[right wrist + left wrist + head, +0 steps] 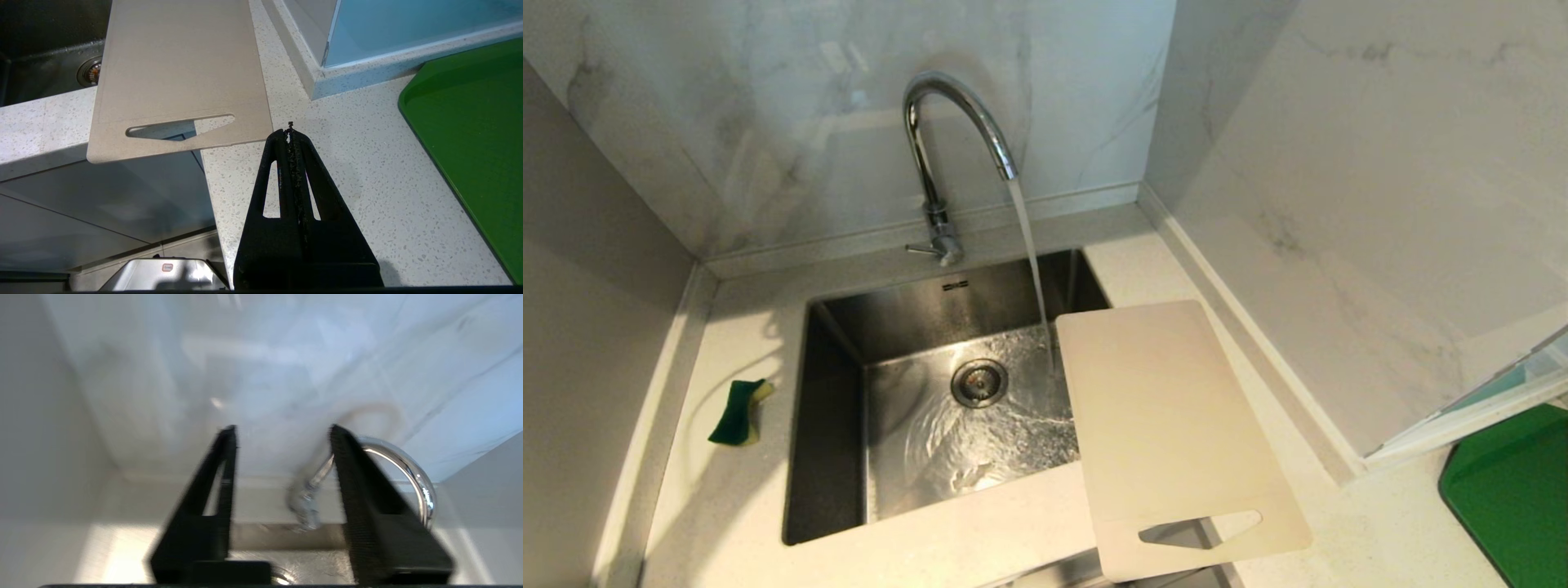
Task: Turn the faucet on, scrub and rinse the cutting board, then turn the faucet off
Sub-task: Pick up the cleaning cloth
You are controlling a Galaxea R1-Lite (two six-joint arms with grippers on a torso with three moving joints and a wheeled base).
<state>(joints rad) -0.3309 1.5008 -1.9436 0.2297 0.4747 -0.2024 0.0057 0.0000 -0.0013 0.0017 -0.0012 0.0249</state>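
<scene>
- Faucet [956,122] at the back rim of the sink [833,425], water running from its spout onto the basin floor beside the drain [979,382].
- Cutting board [1168,433] flat on the counter [1356,531] at the sink's right edge, one long side overhanging the basin, handle-slot end jutting past the counter's front edge.
- Green sponge [739,412] on the counter left of the sink.
- Green mat [1515,490] far right, well apart from the board.
- Left gripper [282,430] raised facing the wall and faucet, fingers apart, grasping nothing.
- Right gripper [291,132] clenched tight and empty, over the counter just beside the board's handle end.
</scene>
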